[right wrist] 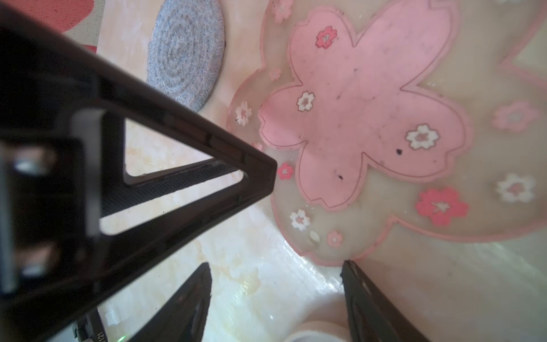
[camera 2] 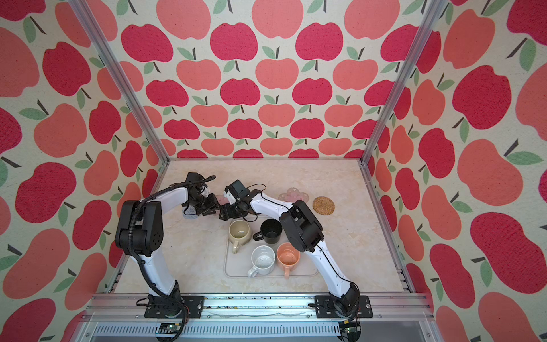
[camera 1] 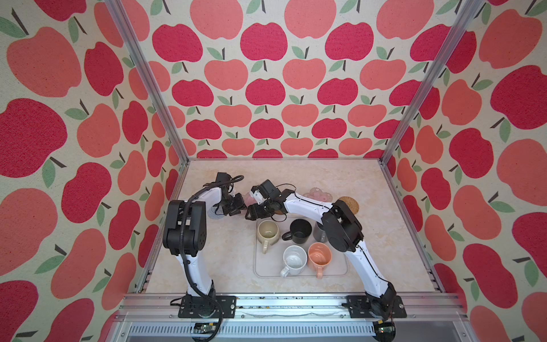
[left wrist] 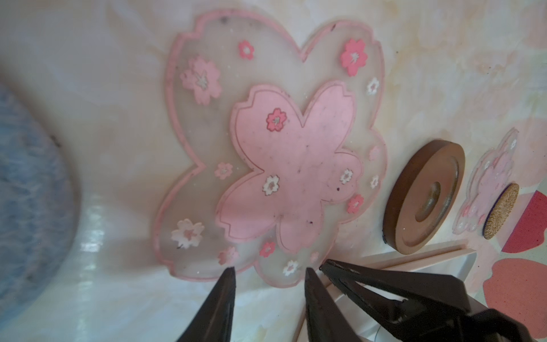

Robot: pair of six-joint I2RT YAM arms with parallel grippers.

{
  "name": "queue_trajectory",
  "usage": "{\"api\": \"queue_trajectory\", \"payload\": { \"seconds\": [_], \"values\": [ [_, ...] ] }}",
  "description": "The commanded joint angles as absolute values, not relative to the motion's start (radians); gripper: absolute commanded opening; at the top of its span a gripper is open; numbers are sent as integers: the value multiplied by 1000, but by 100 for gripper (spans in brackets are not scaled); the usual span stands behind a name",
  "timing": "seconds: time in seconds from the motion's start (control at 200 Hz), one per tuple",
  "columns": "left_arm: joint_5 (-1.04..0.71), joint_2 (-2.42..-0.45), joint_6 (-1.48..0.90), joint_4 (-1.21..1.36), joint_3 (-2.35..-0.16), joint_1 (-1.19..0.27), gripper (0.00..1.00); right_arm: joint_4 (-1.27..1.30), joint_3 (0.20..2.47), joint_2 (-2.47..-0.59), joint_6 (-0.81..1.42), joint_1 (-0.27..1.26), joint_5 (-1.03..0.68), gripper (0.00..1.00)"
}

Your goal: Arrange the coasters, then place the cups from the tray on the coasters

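A pink flower coaster [left wrist: 284, 165] lies flat on the table behind the tray [camera 1: 340, 271]. My left gripper [left wrist: 269, 271] is open, its tips at the coaster's near edge with one petal between them. Facing it, my right gripper [right wrist: 276, 269] is open over bare table, one tip touching that coaster [right wrist: 370, 118]. Both grippers [camera 1: 236, 207] [camera 1: 251, 213] nearly meet in a top view. On the tray stand the cream [camera 1: 268, 232], black [camera 1: 300, 231], grey [camera 1: 319, 232], white [camera 1: 294, 260] and peach [camera 1: 319, 256] cups.
The grey round coaster [right wrist: 185, 56] lies under my left arm. A brown wooden coaster [left wrist: 423, 198], a second pink flower coaster [camera 2: 293, 195] and a rattan coaster [camera 2: 323, 205] sit to the right behind the tray. Apple-print walls enclose the table.
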State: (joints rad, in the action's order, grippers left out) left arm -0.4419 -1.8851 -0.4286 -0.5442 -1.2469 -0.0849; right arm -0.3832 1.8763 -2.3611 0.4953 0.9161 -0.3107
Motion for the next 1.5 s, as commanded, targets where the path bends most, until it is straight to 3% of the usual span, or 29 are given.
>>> {"api": "queue_trajectory", "payload": {
  "seconds": [0.0,0.565,1.491],
  "values": [
    [-442,-1856,-431,-572,-1306,-73,41,-437,1841,-2302,479,907,-281,72],
    [-410,-2060,-397,-628,-1525,-7,41,-425,1952,-2375,518,850,-267,72],
    [-446,-1991,-434,-553,-1317,6,41,-476,2003,-2450,593,838,-279,71]
  ]
}}
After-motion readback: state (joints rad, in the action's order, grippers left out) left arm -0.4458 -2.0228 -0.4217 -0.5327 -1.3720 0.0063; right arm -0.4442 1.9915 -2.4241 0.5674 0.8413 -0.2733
